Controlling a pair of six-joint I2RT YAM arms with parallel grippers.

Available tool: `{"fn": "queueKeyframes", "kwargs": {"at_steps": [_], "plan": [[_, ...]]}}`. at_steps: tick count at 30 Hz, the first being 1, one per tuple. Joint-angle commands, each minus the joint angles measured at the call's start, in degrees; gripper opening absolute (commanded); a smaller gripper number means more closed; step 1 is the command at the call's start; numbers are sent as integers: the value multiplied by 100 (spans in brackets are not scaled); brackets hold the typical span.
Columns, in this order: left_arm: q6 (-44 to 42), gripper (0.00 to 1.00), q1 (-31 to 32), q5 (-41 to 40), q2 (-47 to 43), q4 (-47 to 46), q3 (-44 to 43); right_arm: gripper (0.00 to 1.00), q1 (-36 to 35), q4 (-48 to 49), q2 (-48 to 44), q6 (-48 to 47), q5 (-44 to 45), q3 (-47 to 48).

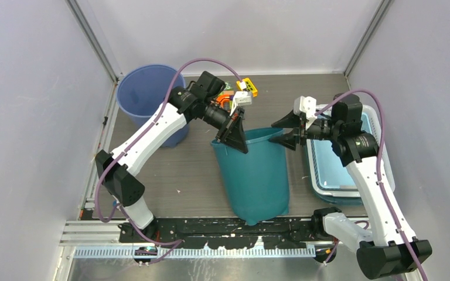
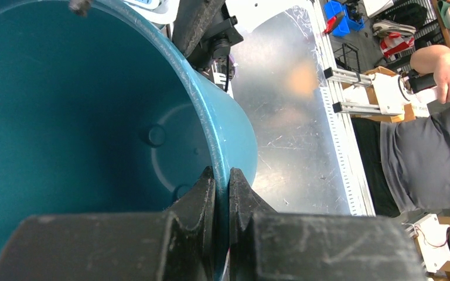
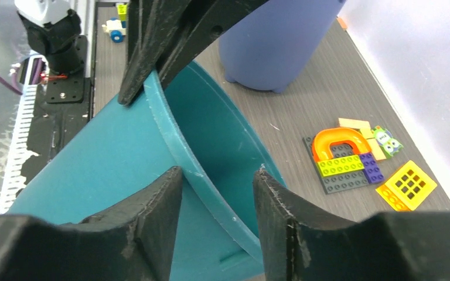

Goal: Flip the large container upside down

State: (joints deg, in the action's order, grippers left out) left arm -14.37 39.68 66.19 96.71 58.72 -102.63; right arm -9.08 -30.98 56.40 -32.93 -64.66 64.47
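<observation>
From the overhead camera I see the large teal plastic bucket (image 1: 256, 175) in the middle of the grey wood-grain table (image 1: 193, 170). It is tilted, with its open mouth toward the far side and its base down by the near edge. I cannot tell from here whether the base rests on anything. Only this view shows the whole layout: a blue-purple plastic bucket (image 1: 146, 96) stands at the far left, and a pale blue tub with a white rim (image 1: 381, 146) sits under the right arm. The left wrist camera gives what the overhead cannot. The left gripper (image 2: 221, 175) is pinched narrow on the bucket's rim, one finger inside the wall and one outside, both pressing the plastic. I can look straight down into the bucket to its round bottom. Past the table edge that view also catches a person in a grey shirt (image 2: 422, 152). The right wrist camera shows the opposite side. The right gripper (image 3: 220, 175) straddles the rim with its fingers apart. The teal edge runs up between them, close to the outer finger, and there is a clear gap before the inner one. The same view shows the left gripper's dark fingers (image 3: 152, 64) clamped across the mouth. Beyond lie a black toy brick plate with an orange arch (image 3: 345, 158) and a yellow grid piece (image 3: 409, 186).
</observation>
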Motion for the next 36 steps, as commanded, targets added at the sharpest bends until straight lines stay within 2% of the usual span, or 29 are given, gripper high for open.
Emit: {"fn": "queueKeyframes", "kwargs": {"at_steps": [1,5,9,13,24,31,36], "plan": [[-152,0,16,-166,133,251,-42,51,-49,197,25,-165,-472,-115],[-173,0,-49,-193,185,241,-55,47,-69,187,98,-183,-547,-192],[-155,1,-179,-165,286,215,-77,37,-106,189,117,-198,-541,-253],[-160,2,-288,-125,418,249,-147,31,-140,187,253,-192,-553,-277],[-163,13,-525,-295,765,245,-426,13,-189,204,654,-40,-334,-184],[-163,32,-628,-792,952,118,-553,14,-187,402,887,503,158,-110],[-240,45,-641,-964,1031,132,-562,38,-189,411,882,546,205,-191]]}}
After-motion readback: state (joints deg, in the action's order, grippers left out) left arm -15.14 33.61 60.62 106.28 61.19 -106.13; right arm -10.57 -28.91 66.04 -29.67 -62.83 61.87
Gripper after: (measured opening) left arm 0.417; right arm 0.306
